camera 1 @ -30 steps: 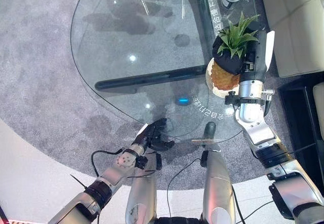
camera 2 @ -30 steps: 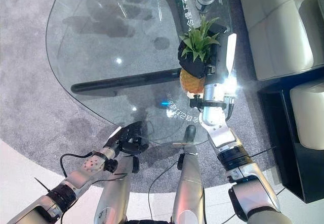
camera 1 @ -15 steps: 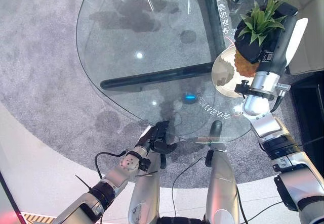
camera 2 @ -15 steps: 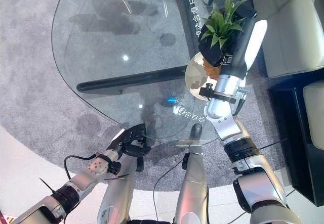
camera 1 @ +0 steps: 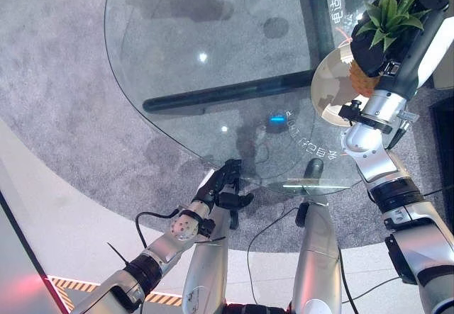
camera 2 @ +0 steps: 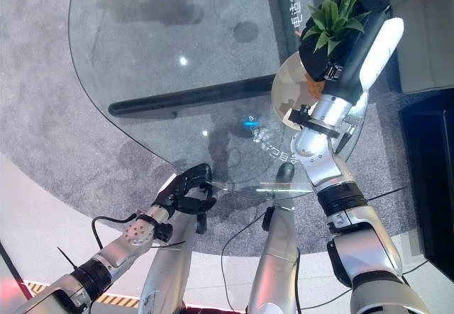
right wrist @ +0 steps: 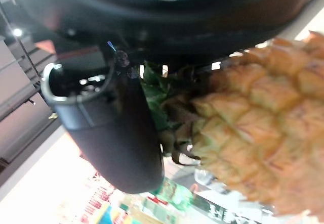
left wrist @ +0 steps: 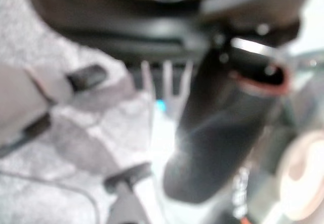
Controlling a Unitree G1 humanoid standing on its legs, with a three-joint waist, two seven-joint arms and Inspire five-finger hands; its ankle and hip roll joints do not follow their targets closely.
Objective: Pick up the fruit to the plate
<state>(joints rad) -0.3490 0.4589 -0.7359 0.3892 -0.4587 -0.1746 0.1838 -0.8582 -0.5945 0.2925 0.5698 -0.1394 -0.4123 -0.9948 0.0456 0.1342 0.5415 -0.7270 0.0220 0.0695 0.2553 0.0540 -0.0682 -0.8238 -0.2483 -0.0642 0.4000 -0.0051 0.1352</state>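
Note:
A pineapple [camera 1: 363, 81] with green leaves [camera 2: 338, 13] hangs over the far right part of a round pale plate [camera 1: 328, 96] on the glass table. My right hand [camera 1: 370, 45] is shut on the pineapple at its crown, and the right wrist view shows its thumb [right wrist: 117, 129] beside the scaly orange body [right wrist: 253, 133]. I cannot tell whether the fruit touches the plate. My left hand [camera 1: 224, 186] hangs below the table's near edge with its fingers spread and nothing in them; its thumb [left wrist: 217, 128] shows in the left wrist view.
The rounded glass table [camera 1: 142, 108] has a dark bar [camera 1: 227, 94] under it and stands on grey carpet. A strip of white print [camera 1: 312, 147] runs along the glass by the plate. A cream sofa [camera 2: 425, 37] and dark furniture stand to the right.
The whole view has shifted, so the camera moved. Over the plate, the pineapple in my right hand has gone toward the plate's far right side, baring more of it. The left hand keeps its pose.

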